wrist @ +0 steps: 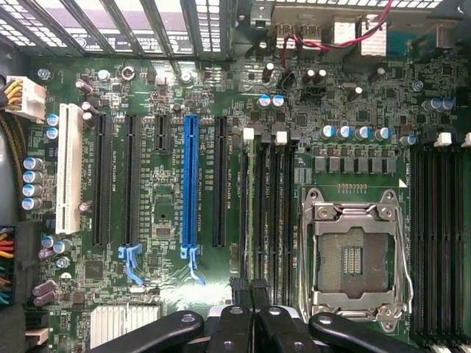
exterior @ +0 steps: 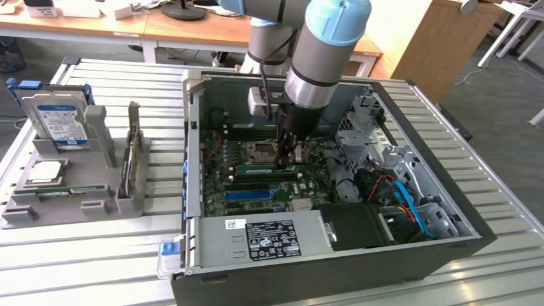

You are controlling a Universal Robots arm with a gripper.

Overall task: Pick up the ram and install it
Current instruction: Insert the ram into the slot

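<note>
Exterior view, 9 o'clock side of the slatted table (exterior: 102, 268): a grey fixture (exterior: 102, 199) is seen carrying a silver drive (exterior: 61, 121) stood upright at its 12 o'clock end, a square processor (exterior: 47, 172) laid flat below it, and a card (exterior: 132, 153) stood on edge at its 3 o'clock side. At centre, an open computer case (exterior: 281, 284) is laid on its side, motherboard (exterior: 225, 159) exposed. The ram (exterior: 257, 170) is seen as a green strip standing on edge in a slot, just at 6 o'clock of the processor socket (exterior: 259, 152). The arm (exterior: 319, 57) is lowered into the case from 12 o'clock, and the gripper (exterior: 287, 160) is placed over the ram's 3 o'clock half. The fingers (wrist: 239, 294) are drawn together in the wrist view, almost no gap being left; whether the ram's edge is pinched or only touched cannot be told. The fingertips are lined up with the black memory slots (wrist: 265, 213) between the blue slot (wrist: 191, 184) and the socket. At 7 o'clock in the case a power supply (exterior: 264, 239) is noted, and at 3 o'clock blue cables (exterior: 406, 201)
</note>
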